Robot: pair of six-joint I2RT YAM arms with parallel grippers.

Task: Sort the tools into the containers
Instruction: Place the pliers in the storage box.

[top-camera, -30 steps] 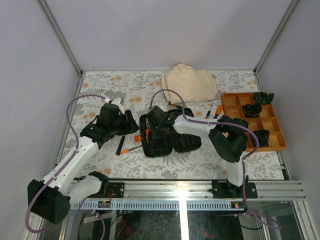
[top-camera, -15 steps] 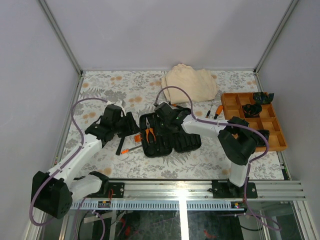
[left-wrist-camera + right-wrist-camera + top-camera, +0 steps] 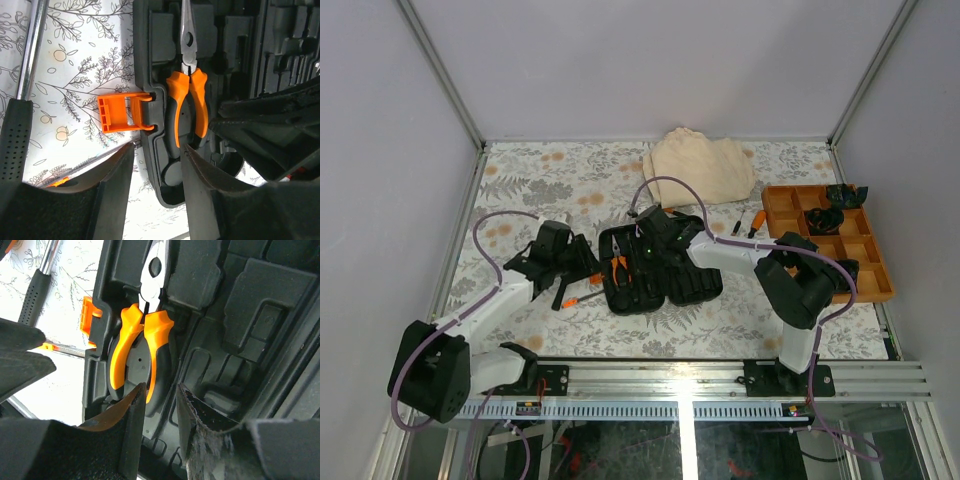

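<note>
Pliers (image 3: pixel 177 100) lie seated in the left half of the tool case (image 3: pixel 685 285), long axis near-to-far, directly beneath the right claw (image 3: pixel 160 390), which is part open and empty. The left claw (image 3: pixel 157 150), open and empty, hovers just left of the case's left rim and is the nearer to the screwdriver (image 3: pixel 582 300) on the table (image 3: pixel 520 180).

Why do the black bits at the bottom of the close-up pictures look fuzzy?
Left wrist view: the fingers sit too near the camera, so they blur, while the pliers are sharp. Right wrist view: same blur on its fingers, and the pliers' metal tip glares white.
</note>
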